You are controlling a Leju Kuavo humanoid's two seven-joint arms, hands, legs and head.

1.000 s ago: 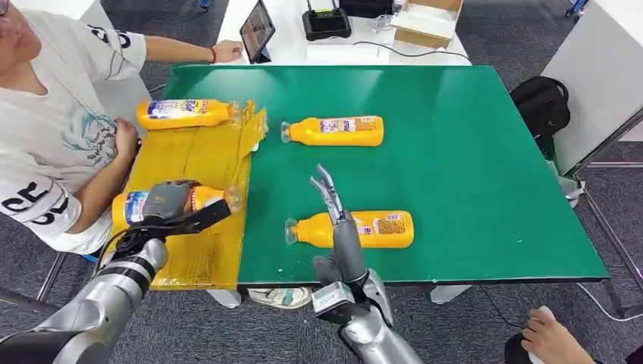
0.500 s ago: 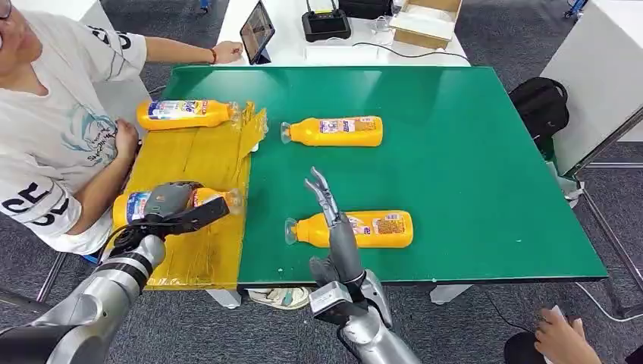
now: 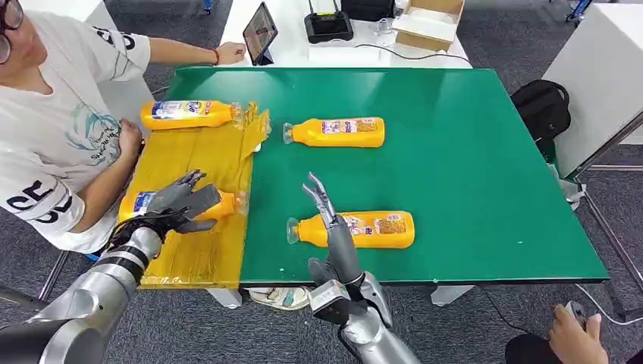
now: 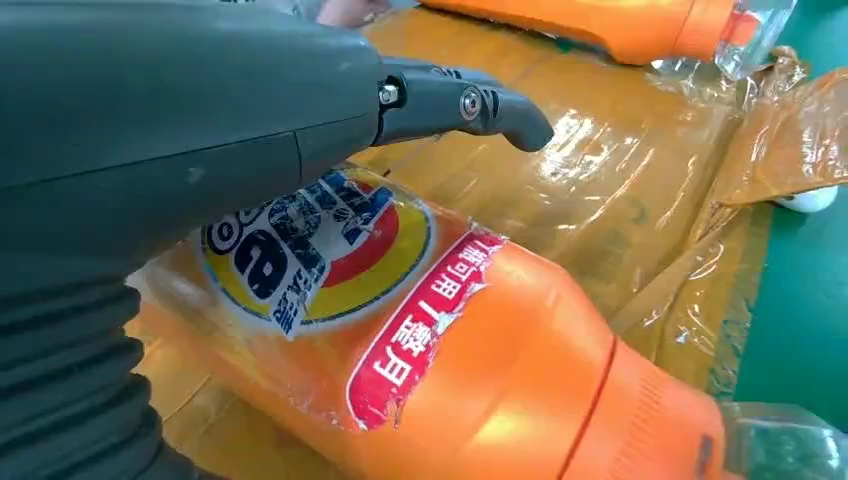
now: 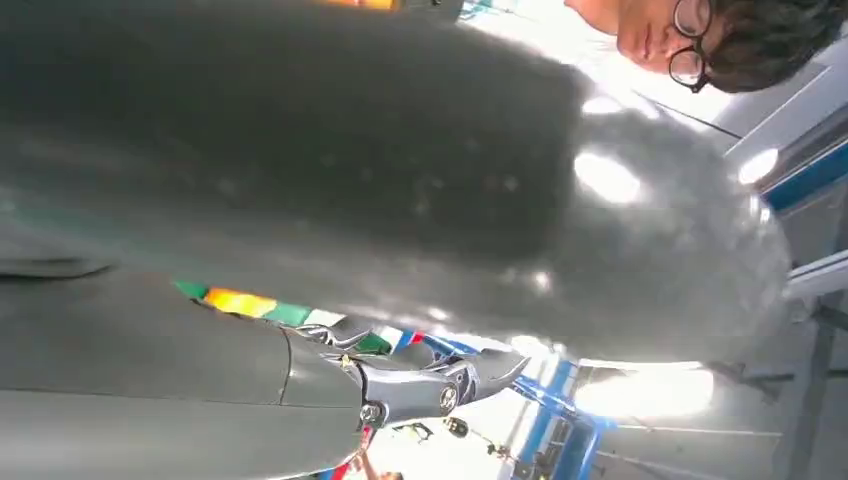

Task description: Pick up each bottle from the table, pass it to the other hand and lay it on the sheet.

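An orange bottle [image 3: 138, 205] lies on its side on the yellow sheet [image 3: 197, 155], cap end toward the green table [image 3: 455, 167]. My left hand [image 3: 178, 201] hovers over its middle with fingers spread, holding nothing. In the left wrist view the same bottle [image 4: 480, 350] lies under my left hand [image 4: 200, 110]. A second bottle [image 3: 186, 114] lies at the sheet's far end. Two more lie on the table: one near the front edge [image 3: 371, 229] and one farther back [image 3: 337, 131]. My right hand [image 3: 326, 216] stands in front of the near one, fingers straight and empty.
A person [image 3: 53, 129] sits close against the sheet's left side, one forearm beside my left hand. A tablet [image 3: 258, 32], a black device [image 3: 327, 23] and a cardboard box [image 3: 428, 19] stand on the white table behind. A black backpack [image 3: 542, 106] lies right of the table.
My left hand has let go of the bottle on the sheet and spread its fingers. The right hand has drifted slightly left, staying open.
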